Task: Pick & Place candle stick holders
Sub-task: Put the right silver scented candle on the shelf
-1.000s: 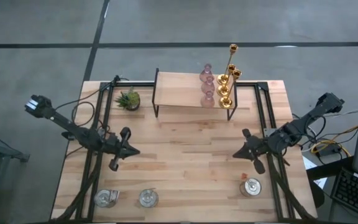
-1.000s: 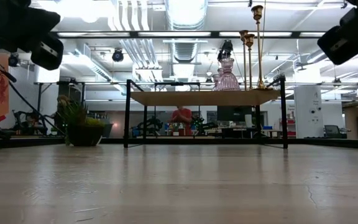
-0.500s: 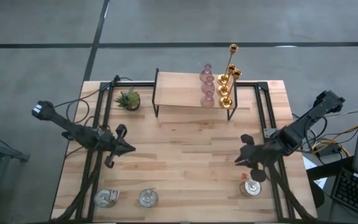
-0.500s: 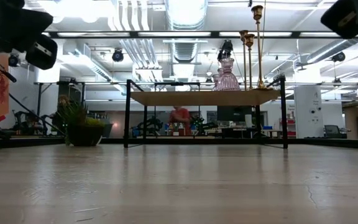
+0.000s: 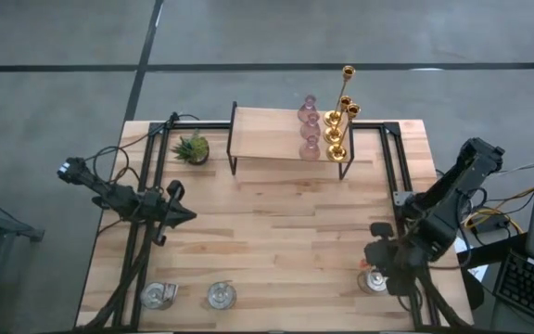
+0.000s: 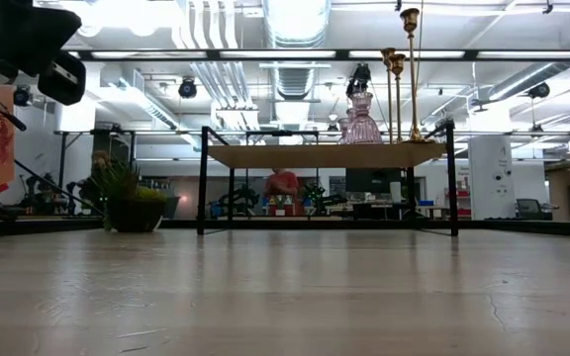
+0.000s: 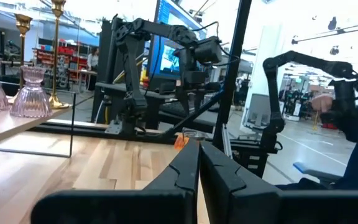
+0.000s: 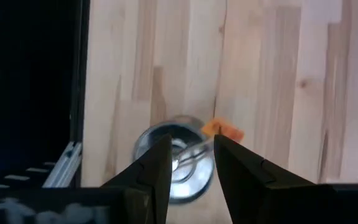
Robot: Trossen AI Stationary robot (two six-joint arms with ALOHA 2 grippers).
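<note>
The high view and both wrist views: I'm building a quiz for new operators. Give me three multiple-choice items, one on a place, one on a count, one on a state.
1. Where do the pink glass holders stand?
A. on the raised shelf
B. on the table's near edge
C. beside the potted plant

2. How many silvery glass cups stand on the table's near edge?
A. one
B. three
C. five

3. How do the right tool fingers stand?
A. shut tight with nothing near
B. parted above a silvery cup
C. clamped on a gold holder

Answers: 1 A, the high view shows them lined up on the shelf beside the gold holders. 2 B, two cups on the left and one on the right. 3 B, the right wrist view shows a gap between the fingers over the cup.
</note>
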